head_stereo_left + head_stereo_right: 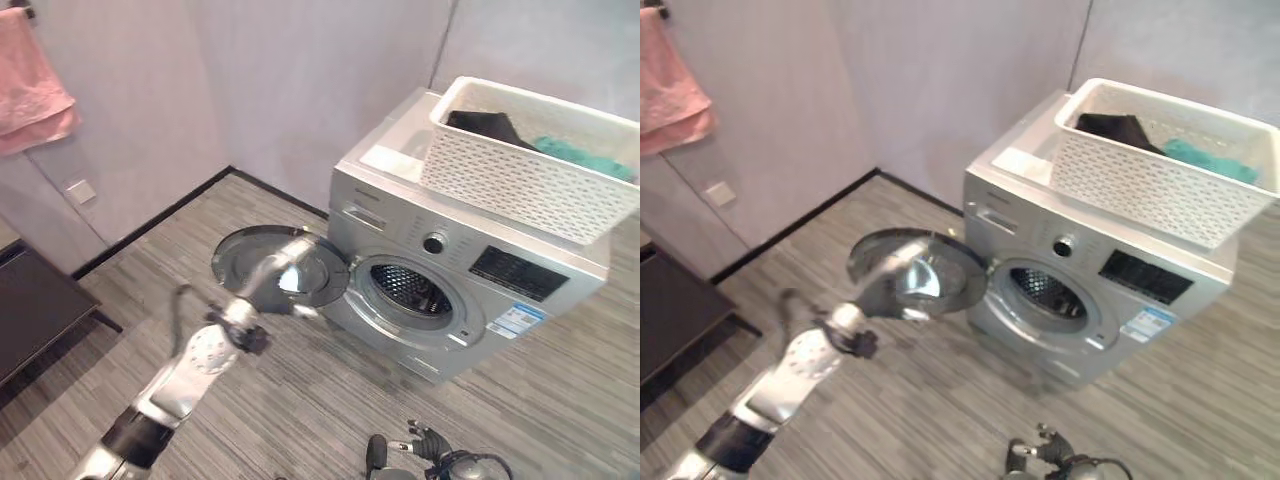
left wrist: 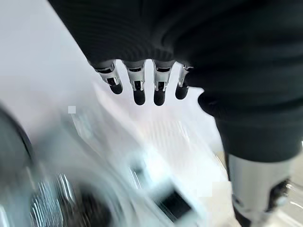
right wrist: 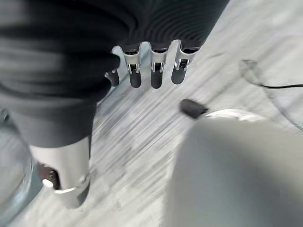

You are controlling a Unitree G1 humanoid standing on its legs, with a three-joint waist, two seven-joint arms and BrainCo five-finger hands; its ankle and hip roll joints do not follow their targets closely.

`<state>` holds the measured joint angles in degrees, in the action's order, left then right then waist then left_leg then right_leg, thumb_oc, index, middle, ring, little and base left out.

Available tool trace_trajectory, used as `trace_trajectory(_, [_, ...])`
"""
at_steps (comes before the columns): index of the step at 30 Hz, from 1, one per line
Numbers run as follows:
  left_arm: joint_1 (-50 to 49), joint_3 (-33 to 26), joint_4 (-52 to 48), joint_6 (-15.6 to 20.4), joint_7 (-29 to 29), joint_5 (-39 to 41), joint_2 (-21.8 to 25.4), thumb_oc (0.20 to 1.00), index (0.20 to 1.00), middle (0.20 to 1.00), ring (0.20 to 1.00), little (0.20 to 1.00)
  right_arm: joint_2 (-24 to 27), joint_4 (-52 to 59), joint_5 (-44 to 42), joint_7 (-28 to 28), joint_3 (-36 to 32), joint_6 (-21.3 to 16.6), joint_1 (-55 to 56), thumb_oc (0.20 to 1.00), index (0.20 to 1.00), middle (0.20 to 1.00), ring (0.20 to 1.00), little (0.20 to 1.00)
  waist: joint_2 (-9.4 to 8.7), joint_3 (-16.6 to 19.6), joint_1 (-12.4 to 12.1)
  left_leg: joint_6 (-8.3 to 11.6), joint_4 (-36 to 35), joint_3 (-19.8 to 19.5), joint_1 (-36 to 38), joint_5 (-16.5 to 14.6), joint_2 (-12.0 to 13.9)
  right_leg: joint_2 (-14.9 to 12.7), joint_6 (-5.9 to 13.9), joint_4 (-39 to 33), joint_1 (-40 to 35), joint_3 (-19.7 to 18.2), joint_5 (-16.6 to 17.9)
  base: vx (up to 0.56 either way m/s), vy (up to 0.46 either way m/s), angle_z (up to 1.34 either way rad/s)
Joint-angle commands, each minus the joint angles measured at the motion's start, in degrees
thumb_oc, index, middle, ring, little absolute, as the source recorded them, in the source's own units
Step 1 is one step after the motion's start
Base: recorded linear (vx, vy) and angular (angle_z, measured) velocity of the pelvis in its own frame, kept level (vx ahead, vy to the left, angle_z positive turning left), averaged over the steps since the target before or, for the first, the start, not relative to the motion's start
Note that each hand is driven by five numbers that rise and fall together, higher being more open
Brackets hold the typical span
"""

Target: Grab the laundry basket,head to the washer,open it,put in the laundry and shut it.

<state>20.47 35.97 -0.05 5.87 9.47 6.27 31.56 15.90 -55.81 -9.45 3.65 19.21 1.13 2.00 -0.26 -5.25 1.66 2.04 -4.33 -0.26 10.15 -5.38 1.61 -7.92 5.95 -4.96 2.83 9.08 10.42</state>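
Laundry basket (image 1: 520, 165) already set on top of the washer (image 1: 440, 280), dark and teal clothes inside. Round door (image 1: 262, 268) swung wide open, drum exposed. Left hand (image 2: 142, 87) by the door, fingers relaxed, gripping nothing; right hand (image 3: 151, 71) low over the floor, likewise slack. Remaining, by the look of it: loading the clothes, then closing the door.

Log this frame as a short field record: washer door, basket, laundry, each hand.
washer door: swung open to the robot's left, drum opening exposed
laundry basket: white, sitting on top of the washer
laundry: dark garment and teal garment, both in the basket
left hand: near the open door, fingers relaxed, holding nothing
right hand: low over the floor, fingers relaxed, holding nothing
other: pink towel hanging on the wall
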Motion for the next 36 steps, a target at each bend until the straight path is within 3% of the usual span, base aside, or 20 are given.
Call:
trace_trajectory(1, [7.89, 6.24, 8.8, -2.97, 7.57, 10.55, -3.79, 1.0, 1.0, 1.0, 1.0, 1.0, 1.51, 0.09, 1.23, 1.61, -0.79, -0.98, -2.91, 1.0, 1.0, 1.0, 1.0, 1.0, 1.24, 0.16, 2.22, -2.07, -0.67, -0.43, 0.69, -3.95, -0.21, -1.52, 4.05, 4.35, 2.39, -1.82, -5.2, 0.04, 0.01, -0.28])
trace_trajectory(2, [8.11, 6.41, 9.1, -2.81, 7.56, 10.58, -3.97, 1.0, 1.0, 1.0, 1.0, 1.0, 1.53, 0.09, 1.24, 1.62, -0.92, -0.98, -2.91, 1.0, 1.0, 1.0, 1.0, 1.0, 1.28, 0.13, 2.06, -2.07, -0.67, -0.38, 0.71, -3.97, -0.19, -1.49, 4.05, 4.34, 2.4, -1.85, -5.2, 0.03, 0.008, -0.28])
trace_trajectory(3, [13.11, 12.65, 17.86, -4.77, 11.3, 12.81, -8.06, 1.0, 1.0, 1.0, 1.0, 1.0, 2.36, 0.25, 1.27, 1.87, -0.39, -1.0, -3.55, 1.0, 1.0, 1.0, 1.0, 1.0, 1.53, 0.15, 3.9, -1.94, -0.67, 0.54, 0.81, -4.06, -0.09, -1.13, 4.14, 4.29, 2.87, -2.79, -4.93, 0.03, 0.012, -0.3])
trace_trajectory(4, [15.6, 14.59, 21.7, -4.51, 12.09, 11.46, -9.61, 1.0, 1.0, 1.0, 1.0, 1.0, 2.86, 0.65, 1.58, 2.25, -0.01, -1.15, -3.78, 1.0, 1.0, 1.0, 1.0, 1.0, 1.62, 0.19, 4.82, -1.85, -0.67, 1.08, 0.88, -4.09, 0.01, -0.93, 4.21, 4.28, 3.18, -3.35, -4.85, 0.04, 0.019, -0.35])
trace_trajectory(7, [20.26, 19.72, 36.81, -3.62, 12.61, 0.53, -15.41, 1.0, 1.0, 1.0, 1.0, 1.0, 4.69, 1.28, 2.17, 2.82, 1.34, -1.48, -5.26, 1.0, 1.0, 1.0, 1.0, 1.0, 1.75, -0.08, 7.3, -1.59, -0.67, 2.38, 0.85, -4.1, 0.23, -0.42, 4.35, 4.44, 4.23, -4.78, -4.73, 0.0, 0.021, -0.3])
trace_trajectory(10, [19.74, 19.5, 49.15, -3.84, 11.94, -6.0, -20.05, 1.0, 1.0, 1.0, 1.0, 1.0, 5.17, 1.71, 2.72, 2.76, 2.45, -1.32, -6.39, 1.0, 1.0, 1.0, 1.0, 1.0, 1.75, -0.49, 8.83, -1.5, -0.67, 3.53, 0.82, -4.14, 0.33, 0.1, 4.31, 4.89, 5.32, -6.03, -4.65, -0.02, 0.022, -0.27])
trace_trajectory(11, [19.77, 17.78, 63.63, -3.7, 7.88, -16.39, -24.08, 1.0, 1.0, 1.0, 1.0, 1.0, 5.57, 3.15, 3.16, 2.61, 3.85, -1.0, -7.01, 1.0, 1.0, 1.0, 1.0, 1.0, 1.61, -0.65, 10.33, -1.57, -0.67, 4.93, 0.85, -4.36, 0.31, 0.89, 4.26, 5.45, 6.75, -7.84, -4.56, -0.03, 0.029, -0.31])
trace_trajectory(13, [20.25, 13.45, 72.68, -5.42, 0.99, -22.5, -24.53, 1.0, 1.0, 1.0, 1.0, 1.0, 5.72, 5.89, 2.72, 2.34, 4.56, -1.42, -7.42, 1.0, 1.0, 1.0, 1.0, 1.0, 0.79, -0.89, 11.41, -1.73, -0.67, 6.01, 0.83, -4.25, 0.31, 1.77, 4.1, 5.9, 8.1, -9.91, -4.18, -0.03, -0.001, -0.53])
trace_trajectory(14, [22.01, 7.21, 78.96, -7.53, -6.85, -25.61, -22.68, 1.0, 1.0, 1.0, 1.0, 1.0, 5.68, 9.06, 1.55, 1.81, 4.71, -2.33, -7.39, 1.0, 1.0, 1.0, 1.0, 1.0, 0.02, -1.43, 11.91, -1.84, -0.67, 6.79, 0.8, -4.25, 0.36, 2.6, 4.06, 6.16, 9.2, -11.08, -3.72, -0.04, -0.015, -0.67])
trace_trajectory(15, [22.04, 7.2, 79.0, -7.5, -6.87, -25.62, -22.66, 1.0, 1.0, 1.0, 1.0, 1.0, 5.66, 9.07, 1.55, 1.82, 4.72, -2.32, -7.43, 1.0, 1.0, 1.0, 1.0, 1.0, -0.1, -1.31, 11.89, -1.83, -0.67, 6.83, 0.6, -4.09, 0.22, 2.5, 4.06, 6.11, 9.39, -11.18, -3.58, -0.06, -0.022, -0.55])
trace_trajectory(18, [24.61, -1.11, 82.12, -9.31, -15.57, -26.76, -19.1, 1.0, 1.0, 1.0, 1.0, 1.0, 5.91, 14.87, 0.6, 0.63, 5.12, -4.32, -6.93, 1.0, 1.0, 1.0, 1.0, 1.0, -1.57, -2.35, 12.66, -1.75, -0.67, 7.69, -0.56, -3.69, 0.08, 3.17, 3.95, 6.39, 11.41, -12.31, -2.88, -0.08, -0.027, -0.26])
trace_trajectory(23, [24.31, -4.03, 80.67, -9.42, -20.75, -31.86, -12.45, 1.0, 1.0, 1.0, 1.0, 1.0, 10.45, 22.93, 1.75, 0.3, 2.99, -5.46, -2.65, 1.0, 1.0, 1.0, 1.0, 1.0, -2.14, -3.57, 13.01, -1.56, -0.67, 7.55, -2.24, -3.54, 0.3, 3.3, 3.74, 6.35, 13.13, -12.13, -2.54, -0.05, -0.019, -0.17])
trace_trajectory(28, [24.33, -2.69, 79.38, -9.85, -22.5, -35.41, -10.86, 1.0, 1.0, 1.0, 1.0, 1.0, 10.84, 22.78, 2.23, -0.4, 2.3, -6.36, -2.31, 1.0, 1.0, 1.0, 1.0, 1.0, -1.8, -4.18, 12.48, -1.41, -0.67, 6.92, -2.72, -3.33, 0.46, 3.23, 3.63, 6.05, 13.13, -11.58, -2.49, 0.0, -0.004, -0.02])
trace_trajectory(32, [22.32, -4.5, 80.92, -10.04, -21.99, -34.44, -10.15, 1.0, 1.0, 1.0, 1.0, 1.0, 11.29, 23.51, 2.64, -0.32, 1.63, -6.36, -1.97, 1.0, 1.0, 1.0, 1.0, 1.0, -1.78, -4.25, 12.3, -1.25, -0.67, 6.8, -3.3, -2.98, 0.6, 3.31, 3.47, 5.68, 13.32, -11.35, -2.32, -0.01, -0.011, 0.06])
trace_trajectory(36, [19.66, -8.39, 83.43, -10.22, -20.93, -31.85, -6.22, 1.0, 1.0, 1.0, 1.0, 1.0, 12.4, 26.01, 3.24, 0.48, 0.25, -6.05, -0.8, 1.0, 1.0, 1.0, 1.0, 1.0, -1.95, -3.73, 12.11, -0.96, -0.67, 7.03, -3.71, -2.77, 0.74, 3.4, 3.22, 4.98, 13.14, -10.99, -1.94, 0.0, -0.009, 0.05])
